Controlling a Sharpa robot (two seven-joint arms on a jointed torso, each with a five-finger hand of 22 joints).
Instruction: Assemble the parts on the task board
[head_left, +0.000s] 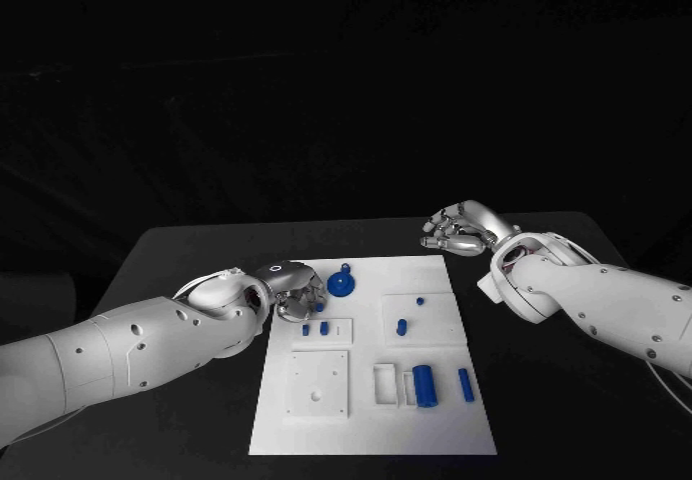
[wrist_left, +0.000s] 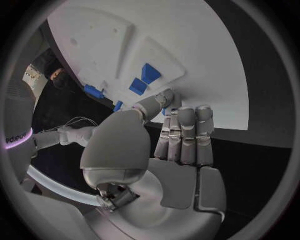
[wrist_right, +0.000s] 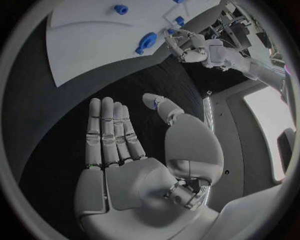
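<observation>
The white task board (head_left: 372, 420) lies in the middle of the black table. On it are a blue round part (head_left: 342, 283), small blue pegs (head_left: 401, 326), a blue cylinder (head_left: 424, 385) and a thin blue bar (head_left: 464, 384). My left hand (head_left: 289, 285) hovers at the board's left edge beside the round part. In the left wrist view its fingers (wrist_left: 186, 135) lie straight and together, the thumb reaching to them, with a sliver of blue (wrist_left: 164, 111) at the thumb tip; I cannot tell if it is held. My right hand (head_left: 462, 228) is off the board's far right corner, fingers (wrist_right: 109, 132) straight, holding nothing.
A white square plate (head_left: 317, 383) and a white bracket (head_left: 385, 385) sit on the board's near half. Bare black table (head_left: 188, 250) surrounds the board on all sides. The right wrist view shows the left hand (wrist_right: 187, 47) next to the round part (wrist_right: 147, 41).
</observation>
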